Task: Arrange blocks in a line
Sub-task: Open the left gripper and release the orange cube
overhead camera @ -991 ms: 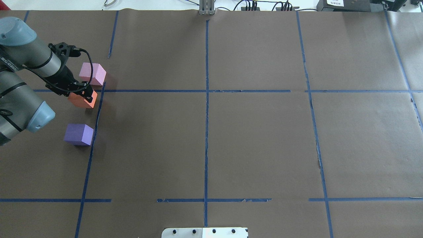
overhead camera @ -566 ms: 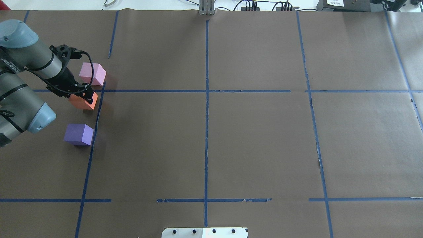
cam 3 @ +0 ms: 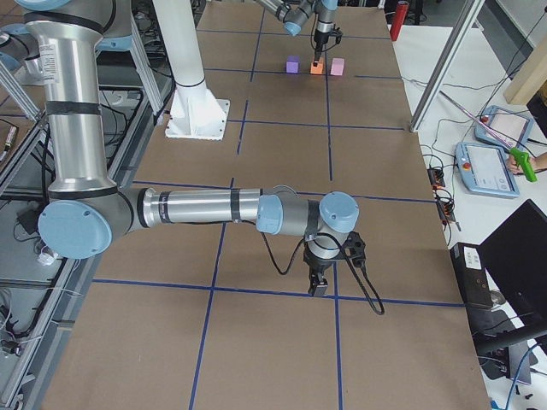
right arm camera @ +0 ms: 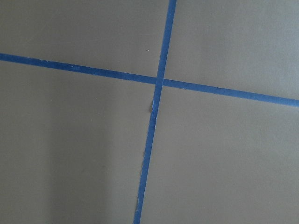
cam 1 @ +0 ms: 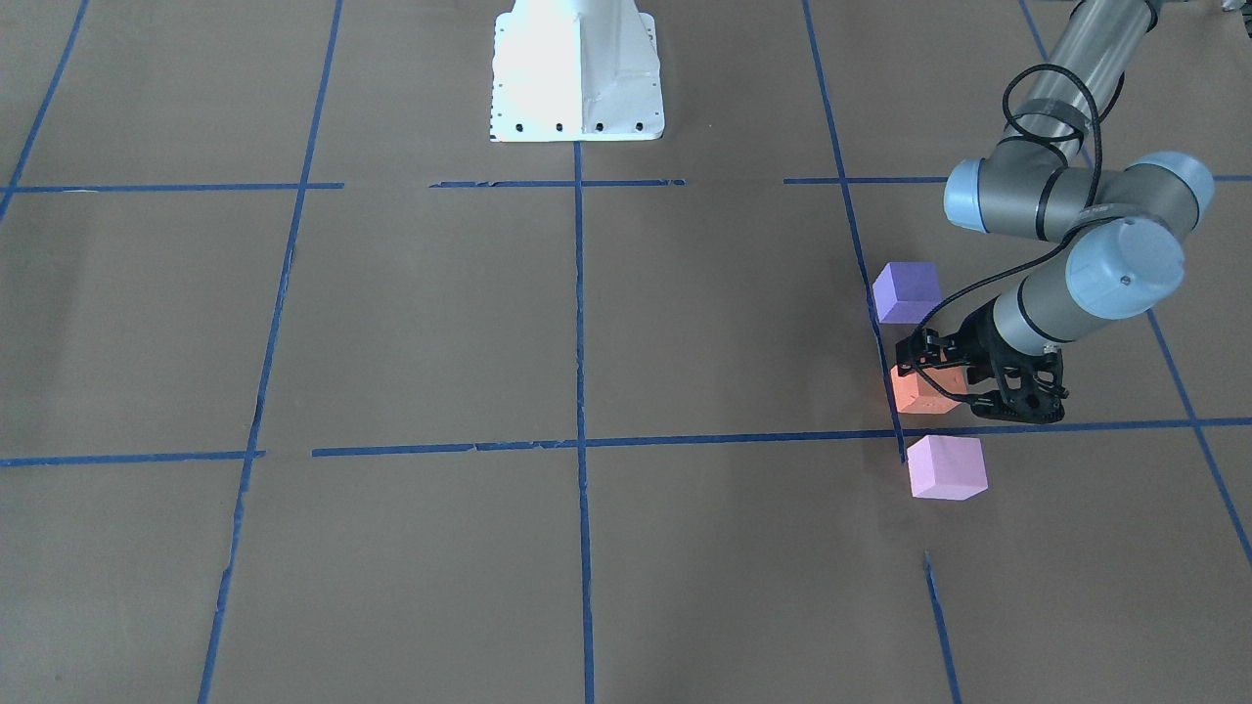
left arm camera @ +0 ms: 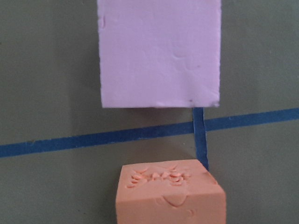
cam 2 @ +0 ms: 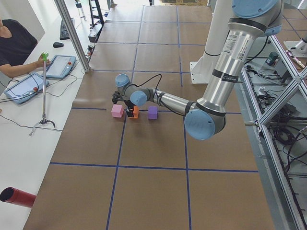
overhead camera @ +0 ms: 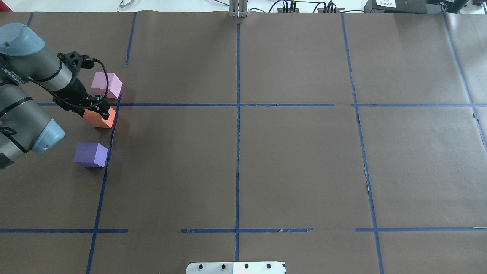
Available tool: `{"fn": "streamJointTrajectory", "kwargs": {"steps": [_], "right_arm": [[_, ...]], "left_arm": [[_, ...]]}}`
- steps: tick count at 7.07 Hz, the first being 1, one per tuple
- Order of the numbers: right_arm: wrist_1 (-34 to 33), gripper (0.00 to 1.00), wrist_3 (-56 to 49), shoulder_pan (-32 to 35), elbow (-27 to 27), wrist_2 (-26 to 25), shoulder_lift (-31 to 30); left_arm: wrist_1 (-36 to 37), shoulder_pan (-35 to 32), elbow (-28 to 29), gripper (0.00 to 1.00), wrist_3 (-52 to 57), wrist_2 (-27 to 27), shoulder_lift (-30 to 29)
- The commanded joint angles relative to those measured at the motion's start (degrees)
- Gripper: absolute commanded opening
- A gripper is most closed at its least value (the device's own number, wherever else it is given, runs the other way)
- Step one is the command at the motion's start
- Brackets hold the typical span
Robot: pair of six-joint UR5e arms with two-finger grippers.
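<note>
Three blocks stand along a blue tape line at the table's far left. The pale pink block [overhead camera: 106,84] is farthest from the robot, the orange block [overhead camera: 99,118] is in the middle and the violet-purple block [overhead camera: 90,154] is nearest. My left gripper [overhead camera: 97,110] is open over the orange block [cam 1: 919,391], low at the table. The left wrist view shows the orange block [left arm camera: 170,196] just short of the pink block [left arm camera: 159,51], with a tape line between them. My right gripper [cam 3: 318,286] shows only in the exterior right view, so I cannot tell whether it is open or shut.
Brown paper with a grid of blue tape lines [overhead camera: 237,114] covers the table. The robot's white base plate [cam 1: 575,73] stands at the middle of the near edge. The right arm [cam 3: 205,207] reaches over the table's right end.
My left gripper has opened, and the orange block has moved slightly closer to the tape line. The pink and purple blocks have not moved.
</note>
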Motion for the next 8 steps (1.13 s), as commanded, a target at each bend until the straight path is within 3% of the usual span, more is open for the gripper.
{"fn": "streamJointTrajectory", "kwargs": {"steps": [1, 3, 4, 7, 8], "right_arm": [[0.00, 1.00, 0.00, 0.00, 0.00, 0.00, 0.00], [0.00, 1.00, 0.00, 0.00, 0.00, 0.00, 0.00], [0.00, 1.00, 0.00, 0.00, 0.00, 0.00, 0.00], [0.00, 1.00, 0.00, 0.00, 0.00, 0.00, 0.00], [0.00, 1.00, 0.00, 0.00, 0.00, 0.00, 0.00]], "left_arm": [[-0.03, 0.00, -0.25, 1.00, -0.12, 0.00, -0.09], [0.50, -0.96, -1.30, 1.00, 0.05, -5.16, -0.17], [1.72, -2.71, -3.13, 1.00, 0.22, -5.02, -0.09], [11.54, -8.33, -10.85, 1.00, 2.24, -4.84, 0.00], [16.71, -13.39, -12.71, 1.00, 10.77, -4.75, 0.09]]}}
